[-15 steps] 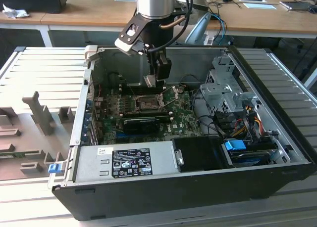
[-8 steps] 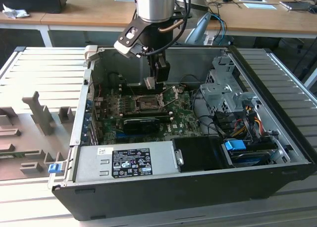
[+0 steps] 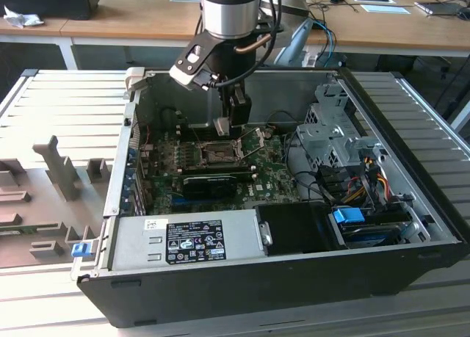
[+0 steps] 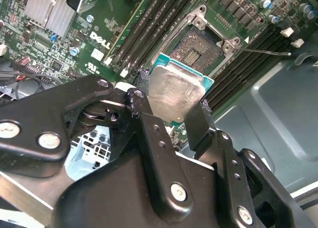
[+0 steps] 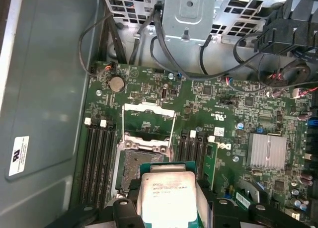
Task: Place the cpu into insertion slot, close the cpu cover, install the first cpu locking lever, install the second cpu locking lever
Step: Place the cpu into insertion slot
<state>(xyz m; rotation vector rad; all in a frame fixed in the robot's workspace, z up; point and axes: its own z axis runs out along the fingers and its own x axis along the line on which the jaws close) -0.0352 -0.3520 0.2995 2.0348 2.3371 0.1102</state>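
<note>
Green circuit board (image 5: 218,104) lies behind; the black two-finger gripper (image 4: 171,109) clamps the flat silvery square cpu (image 4: 174,89) by opposite edges, close over the dark square insertion slot (image 4: 201,49), whose silvery hinged cpu cover (image 5: 149,114) lies open. I judge it best kept level, squared to the socket, lowered straight

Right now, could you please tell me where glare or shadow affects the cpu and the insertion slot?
In the second wrist view the cpu carries a pale sheen across its metal face; in the first wrist view its face is bright too, while the insertion slot looks dim; in the exterior view the slot looks dark inside the case.
</note>
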